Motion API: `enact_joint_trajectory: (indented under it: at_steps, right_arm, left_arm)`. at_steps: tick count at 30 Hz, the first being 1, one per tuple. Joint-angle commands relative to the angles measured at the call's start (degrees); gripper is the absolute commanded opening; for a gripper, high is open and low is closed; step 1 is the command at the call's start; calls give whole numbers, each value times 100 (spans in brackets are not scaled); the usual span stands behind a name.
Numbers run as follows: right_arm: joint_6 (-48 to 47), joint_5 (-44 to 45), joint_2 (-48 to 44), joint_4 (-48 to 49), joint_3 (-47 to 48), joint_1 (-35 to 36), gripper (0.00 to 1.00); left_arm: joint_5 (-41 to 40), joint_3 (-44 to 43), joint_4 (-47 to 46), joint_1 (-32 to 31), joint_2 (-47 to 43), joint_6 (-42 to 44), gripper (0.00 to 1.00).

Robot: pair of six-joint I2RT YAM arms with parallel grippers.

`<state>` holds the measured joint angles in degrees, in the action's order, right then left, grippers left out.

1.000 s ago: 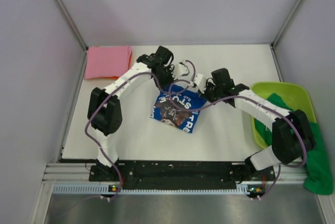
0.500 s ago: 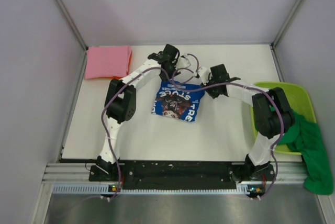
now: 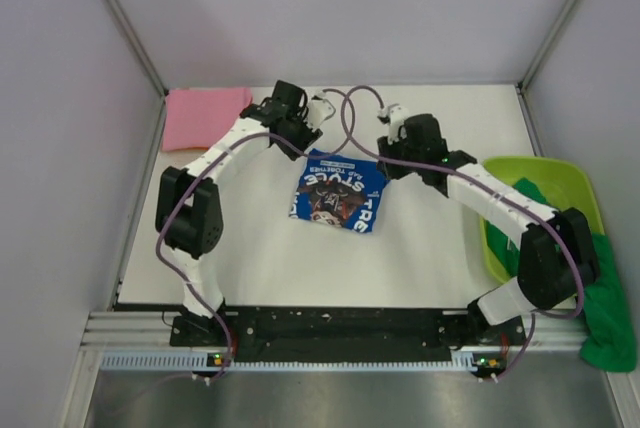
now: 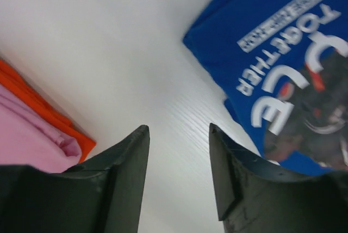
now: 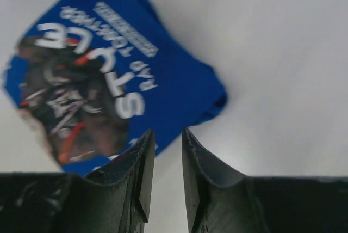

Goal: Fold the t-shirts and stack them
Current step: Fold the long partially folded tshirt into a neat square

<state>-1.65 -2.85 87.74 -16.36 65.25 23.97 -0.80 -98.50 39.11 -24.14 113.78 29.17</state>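
Top external view: royal blue t-shirt (image 3: 338,193) lies folded near the centre of the table (image 3: 250,258), print and white lettering up, set slightly askew. Both grippers sit just past its far edge, clear of the cloth.

Left gripper (image 3: 320,105) is off the far left corner. Left wrist view: fingers (image 4: 122,178) well apart, nothing between, bare table under the gap.

Right gripper (image 3: 391,114) is off the far right corner. Right wrist view: jaws parted by a narrow slot, empty.

Pink t-shirt (image 3: 205,116) is folded in the far left corner, an orange edge showing beneath it. Green t-shirt (image 3: 608,318) drapes over the near rim of the lime-green tub (image 3: 545,170) at right, hanging outside.
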Motion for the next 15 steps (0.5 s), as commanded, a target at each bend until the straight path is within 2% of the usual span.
enact_joint_trajectory:
  at_steps: [1, 3, 5, 11, 15]
  right_arm:
    - [1462, -2093, -398, 1585, -1117, 600, 20]
    - [1999, -2438, -303, 2337, -1601, 706, 13]
    - [2282, -2343, -127, 2453, -1848, 715, 6]
    - [2520, -1623, 190, 2269, -2420, 645, 2]
    - [2565, -1517, 199, 2190, -2474, 355, 2]
  left_arm:
    - [1896, 980, -255, -73, -830, -718, 40]
    - [2301, 1200, -150, -73, -787, -956, 34]
    - [2557, 1359, -53, -73, -647, -1097, 33]
    - [2339, 1518, -97, -21, -154, -1211, 30]
    - [2321, 1386, -123, 111, -224, -1370, 30]
